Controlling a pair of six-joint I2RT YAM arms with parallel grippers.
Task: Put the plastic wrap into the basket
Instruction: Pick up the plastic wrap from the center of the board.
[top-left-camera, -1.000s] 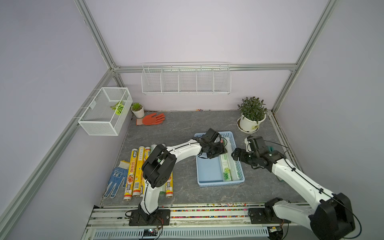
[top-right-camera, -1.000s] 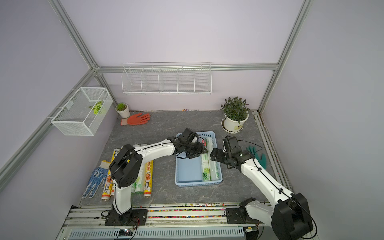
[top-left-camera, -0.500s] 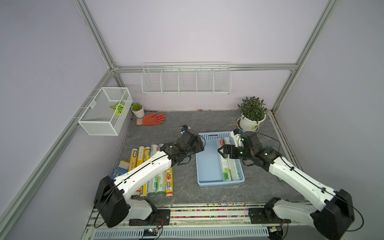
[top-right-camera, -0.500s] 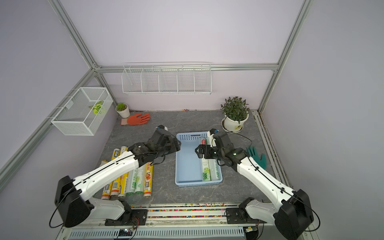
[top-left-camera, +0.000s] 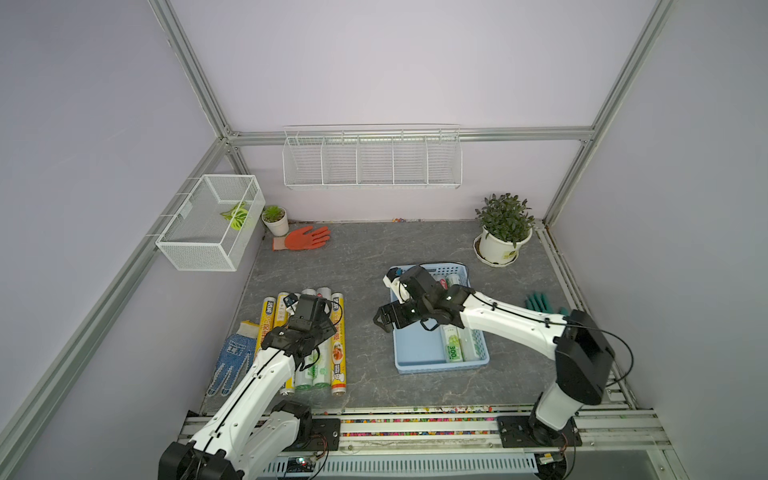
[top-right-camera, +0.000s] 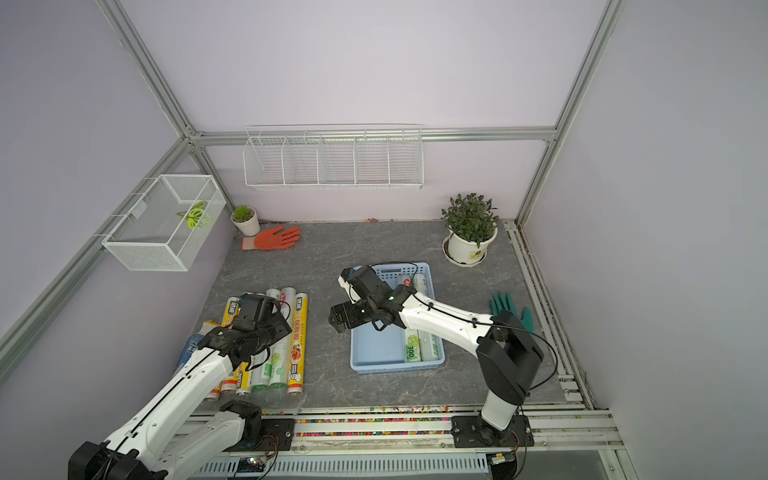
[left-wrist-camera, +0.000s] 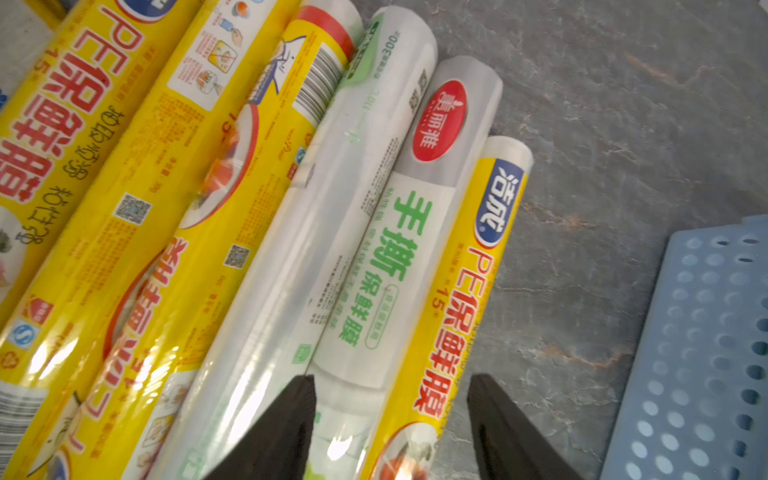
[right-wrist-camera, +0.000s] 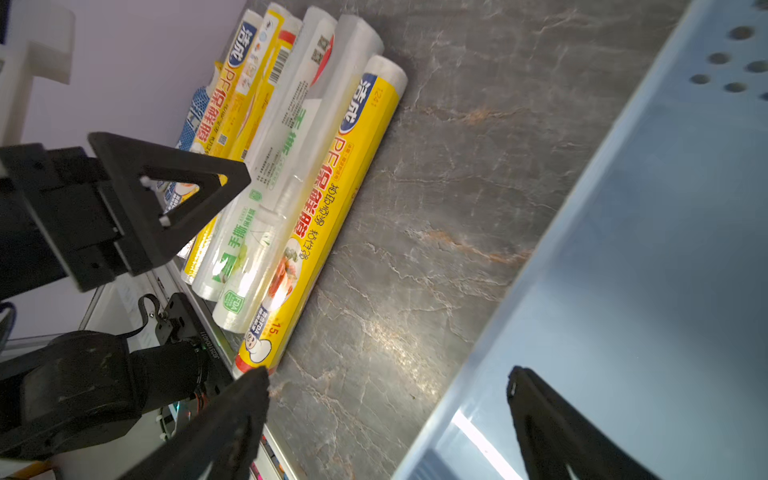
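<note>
On the grey stone-patterned tabletop (top-left-camera: 365, 266), both top views show a row of long slim plastic wrap rolls (top-left-camera: 337, 345) lying side by side toward the left, some yellow with orange food print, some clear-white with green print. The left pincer (top-left-camera: 325, 328) hangs over the middle of that row. Well to the right sits the shallow light-blue perforated plastic basket (top-left-camera: 419, 353), with two clear-white rolls (top-right-camera: 411, 347) lying lengthwise along its right wall (the inner one carries green print and a "300" label). The right pincer (top-left-camera: 383, 325) is at the basket's left rim, jaws spread, holding nothing. A blue-and-white knitted glove (top-left-camera: 232, 357) lies just left of the row.

From the left wrist, six rolls of the row show. The left pincer's jaws stand apart and grip nothing. One black fingertip (left-wrist-camera: 305, 386) sits over the seam between a clear roll and the green-print roll (left-wrist-camera: 395, 257). Its mate is over tabletop just past the outer yellow roll (left-wrist-camera: 469, 316). Whether the tips touch the wrap I cannot tell.

From the right wrist, the right pincer is wide open and empty, one finger (right-wrist-camera: 249, 390) over the tabletop, its mate over the basket's floor, the rim running between them. The left pincer's triangular finger (right-wrist-camera: 166, 195) hovers above the row.
</note>
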